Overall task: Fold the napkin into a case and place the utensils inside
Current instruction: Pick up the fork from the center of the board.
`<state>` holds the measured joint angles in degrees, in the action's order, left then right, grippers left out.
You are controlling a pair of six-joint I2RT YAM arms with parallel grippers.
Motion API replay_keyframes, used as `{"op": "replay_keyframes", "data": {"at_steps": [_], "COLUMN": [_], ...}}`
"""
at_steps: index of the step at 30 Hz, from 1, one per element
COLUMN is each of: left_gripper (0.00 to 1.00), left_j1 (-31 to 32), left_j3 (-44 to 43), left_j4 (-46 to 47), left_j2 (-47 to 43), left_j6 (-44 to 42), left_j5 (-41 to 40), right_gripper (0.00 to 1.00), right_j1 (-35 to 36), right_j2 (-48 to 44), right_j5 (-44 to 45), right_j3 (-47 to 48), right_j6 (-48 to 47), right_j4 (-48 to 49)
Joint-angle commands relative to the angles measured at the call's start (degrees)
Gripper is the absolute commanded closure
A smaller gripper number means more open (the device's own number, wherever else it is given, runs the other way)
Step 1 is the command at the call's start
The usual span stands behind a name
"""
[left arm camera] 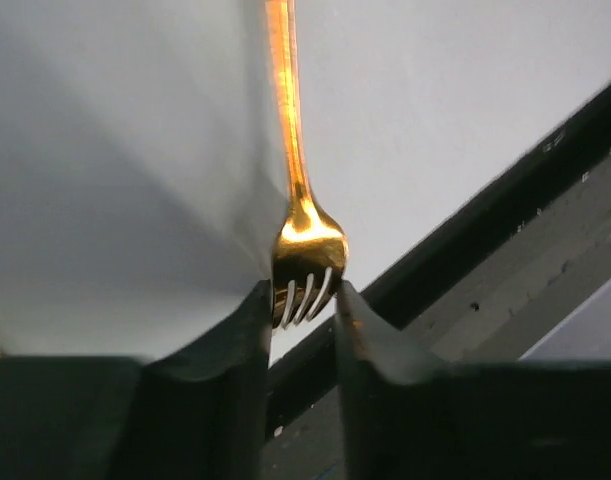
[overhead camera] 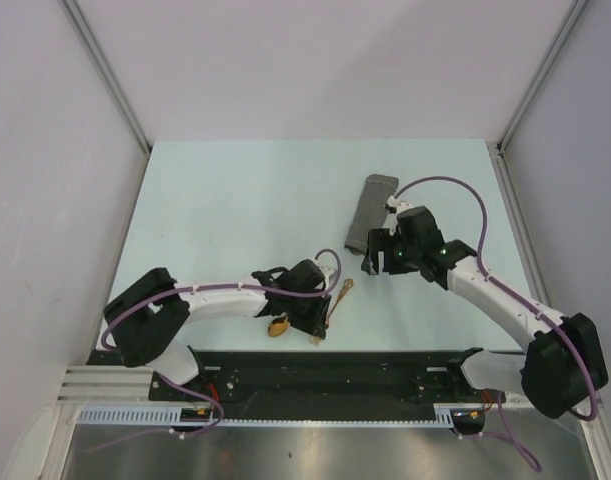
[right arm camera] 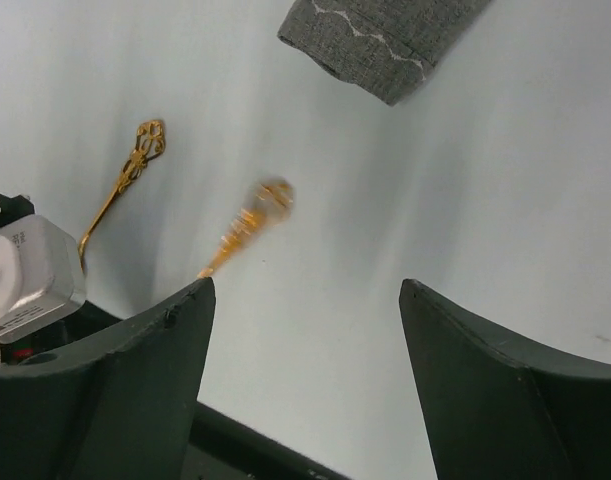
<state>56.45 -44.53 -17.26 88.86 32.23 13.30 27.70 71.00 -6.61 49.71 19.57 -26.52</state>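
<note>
The dark grey woven cloth napkin point(overhead camera: 373, 210) is already folded into a narrow rectangle. It lies at two o'clock from the middle of the pale table point(overhead camera: 235, 200), with its length running roughly from twelve to six. So the folding looks done to me. The filling does not, since both utensils lie outside the napkin, down at six o'clock by the near edge.

Leftmost is the small shiny gold spoon point(overhead camera: 278, 326), on the table at eight o'clock of the left gripper point(left arm camera: 300, 300). That gripper's fingers closely flank the tines of the slim gold fork point(left arm camera: 307, 245), but I cannot tell whether they actually pinch it. The right gripper point(right arm camera: 305, 290) hangs at the napkin's six o'clock end, fingers spread wide and holding nothing. Both pieces have yet to go in.
</note>
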Motion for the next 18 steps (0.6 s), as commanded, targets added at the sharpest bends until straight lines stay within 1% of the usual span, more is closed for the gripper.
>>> {"op": "replay_keyframes", "data": {"at_steps": [1,2,3,4,5,6,7,8,9,10,11,12,13,14,15,16,18], "left_gripper": [0.81,0.88,1.0,1.0,1.0,1.0,1.0,1.0,1.0,1.0,1.0,1.0,1.0,1.0,1.0,1.0,1.0], "left_j1": [-2.5,-3.6,-5.0,-8.0,-9.4,-10.7,-13.4,-14.7,-16.1,-18.4,-19.3,-20.0,-21.5,-22.2,-23.0,-24.6,-26.9], "left_j3": [2.2,3.2,3.7,4.2,4.6,4.6,4.5,4.4,4.2,4.1,3.9,4.1,4.3,4.8,5.1,5.9,6.6], "left_j4": [4.5,5.5,6.6,8.1,8.1,7.9,7.5,7.6,7.8,8.1,8.4,8.7,10.5,11.4,12.3,14.7,19.0], "left_j2": [-2.3,-3.1,-4.5,-5.2,-6.0,-8.1,-9.0,-9.7,-10.2,-11.2,-12.0,-12.9,-15.1,-16.0,-17.0,-19.0,-20.9], "left_j6": [-0.1,-0.1,0.2,1.0,1.3,1.3,1.8,2.2,2.9,4.5,5.3,7.3,8.5,9.9,13.1,15.0,20.7], "left_j5": [4.5,6.2,11.7,14.4,16.2,19.8,21.9,25.1,31.4,34.5,36.5,38.3,42.5,44.3,46.2,49.2,51.9], "right_gripper": [0.2,0.2,0.2,0.2,0.2,0.2,0.2,0.21,0.22,0.22,0.22,0.22,0.22,0.22,0.22,0.21,0.21], "right_j1": [1.9,2.6,3.8,4.7,5.4,7.3,7.5,7.6,10.4,12.6,14.8,16.9,18.2,19.3,20.2,21.9,24.1], "right_j2": [-7.4,-10.0,-11.1,-12.4,-13.3,-14.7,-14.9,-15.0,-14.5,-14.1,-13.4,-12.4,-11.9,-11.7,-11.7,-11.7,-11.3], "right_j5": [4.6,5.0,4.4,4.2,2.7,2.7,1.6,-4.8,-5.9,-4.2,-0.3,-0.9,-1.3,-0.8,-0.2,0.2,1.8], "right_j3": [-7.9,-9.6,-12.2,-13.4,-14.5,-15.3,-15.7,-16.1,-15.9,-16.1,-16.4,-16.4,-17.3,-17.9,-19.0,-21.3,-22.6], "right_j6": [-6.6,-8.4,-10.9,-16.1,-19.3,-22.1,-27.4,-30.7,-34.0,-37.4,-42.5,-45.4,-47.6,-51.6,-53.2,-54.5,-58.0], "right_j4": [16.2,21.3,23.2,25.4,29.7,30.9,31.8,33.2,32.9,32.9,34.1,33.9,34.3,36.7,38.7,43.5,47.1]}}
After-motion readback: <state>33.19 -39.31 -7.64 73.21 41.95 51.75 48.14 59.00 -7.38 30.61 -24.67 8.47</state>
